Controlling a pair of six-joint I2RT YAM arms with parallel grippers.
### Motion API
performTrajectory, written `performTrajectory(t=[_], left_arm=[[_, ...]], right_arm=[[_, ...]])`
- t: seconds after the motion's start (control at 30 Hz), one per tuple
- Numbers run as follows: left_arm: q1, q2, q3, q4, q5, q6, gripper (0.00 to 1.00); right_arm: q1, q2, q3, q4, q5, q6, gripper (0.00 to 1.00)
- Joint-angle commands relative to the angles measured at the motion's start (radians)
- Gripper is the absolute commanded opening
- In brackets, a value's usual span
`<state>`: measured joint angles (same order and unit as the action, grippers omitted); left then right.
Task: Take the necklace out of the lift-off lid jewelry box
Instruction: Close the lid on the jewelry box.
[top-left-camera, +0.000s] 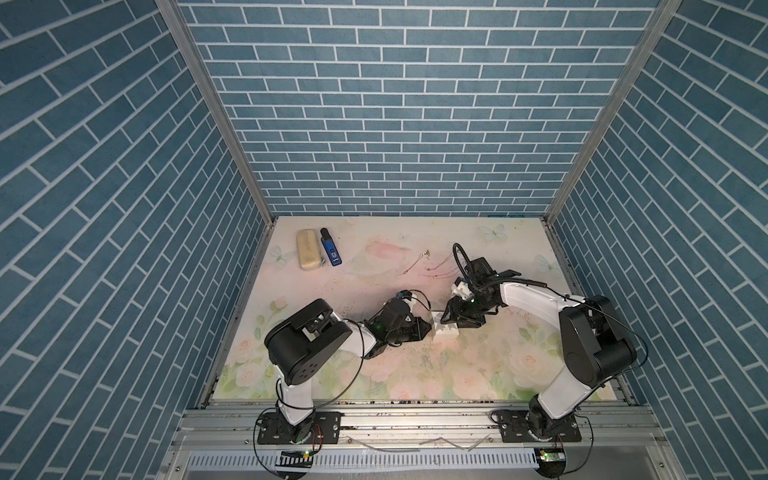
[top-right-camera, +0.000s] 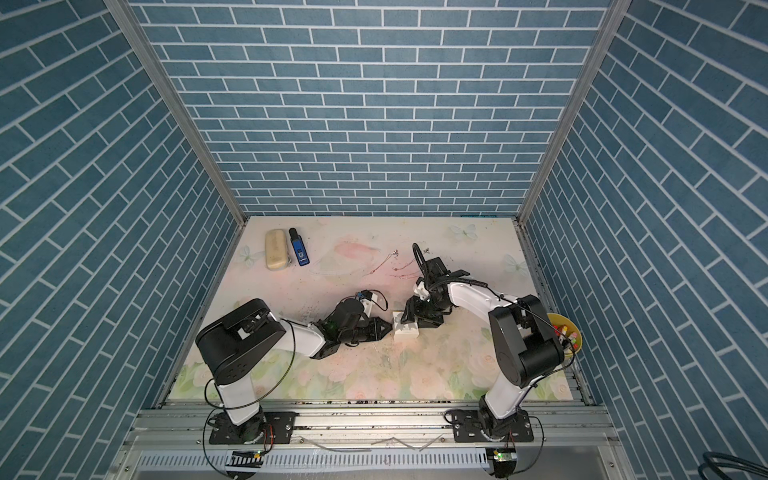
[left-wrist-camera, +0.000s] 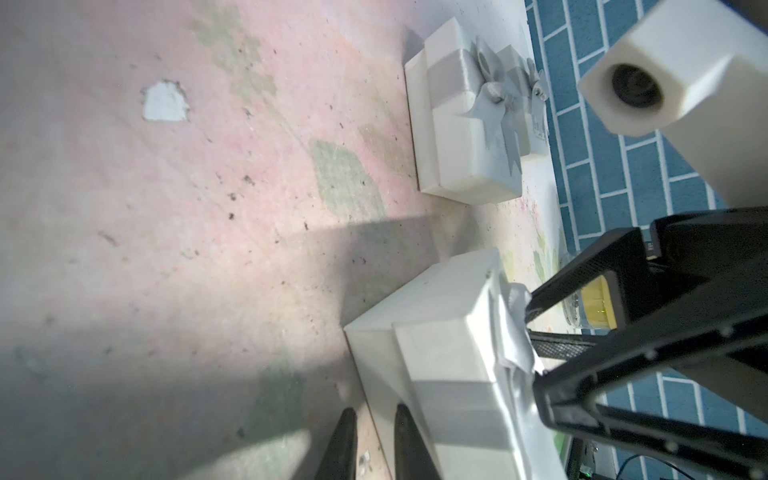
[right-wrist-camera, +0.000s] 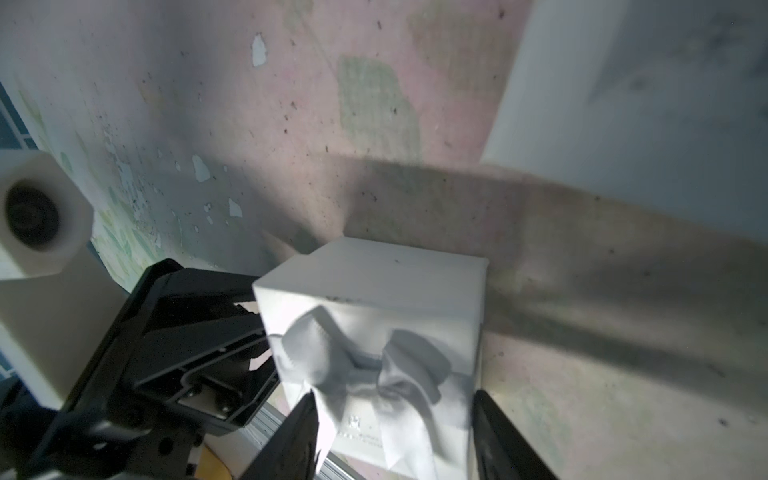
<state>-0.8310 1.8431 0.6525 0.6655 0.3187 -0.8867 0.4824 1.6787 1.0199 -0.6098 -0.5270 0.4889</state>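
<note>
- The jewelry box (top-left-camera: 446, 330) sits mid-counter (top-left-camera: 374, 365) between the two tools; it is small, matte white and sharp-cornered, with a wider base showing under the lid (right-wrist-camera: 374, 286); the lid is on, so I cannot see the necklace
- A pale grey bow (right-wrist-camera: 365, 365) of glossy, creased ribbon lies flat on the lid
- The counter is printed with faded roses; its surface is scuffed, speckled and chipped to white in spots
- The left tool (left-wrist-camera: 374, 411) has its slim black fingers drawn narrowly together, pinching the box's lower edge; its arm lies low, elbow raised, forearm reaching inward
- The right tool (right-wrist-camera: 394, 395) has its jaws spread to either side of the lid and close against it; I cannot tell whether they press on it; its arm stands elbow-high, wrist bent down onto the box
- A second white box (left-wrist-camera: 457, 158) with the same bow stands apart from the first; thin chains (top-left-camera: 413, 268) lie farther back on the counter
</note>
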Motion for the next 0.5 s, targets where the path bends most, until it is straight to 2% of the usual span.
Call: performTrajectory(t=[0.0,0.1,0.23,0.47], left_arm=[[-0.022,0.032,0.040,0.000,0.017,-0.005,0.19],[-0.025,0.039,0.042,-0.013,0.019,-0.002,0.19],[-0.019,0.016,0.040,-0.032,-0.001,-0.002,0.19],[0.026,-0.086,-0.010,-0.125,-0.035,0.051,0.26]], right_arm=[[0.028,0.027,-0.011,0.021,-0.025,-0.018,0.53],[0.044,0.038,-0.002,-0.001,0.014,-0.021,0.53],[0.065,0.045,0.021,-0.059,0.103,-0.035,0.60],[0.067,0.056,0.031,-0.107,0.204,-0.043,0.60]])
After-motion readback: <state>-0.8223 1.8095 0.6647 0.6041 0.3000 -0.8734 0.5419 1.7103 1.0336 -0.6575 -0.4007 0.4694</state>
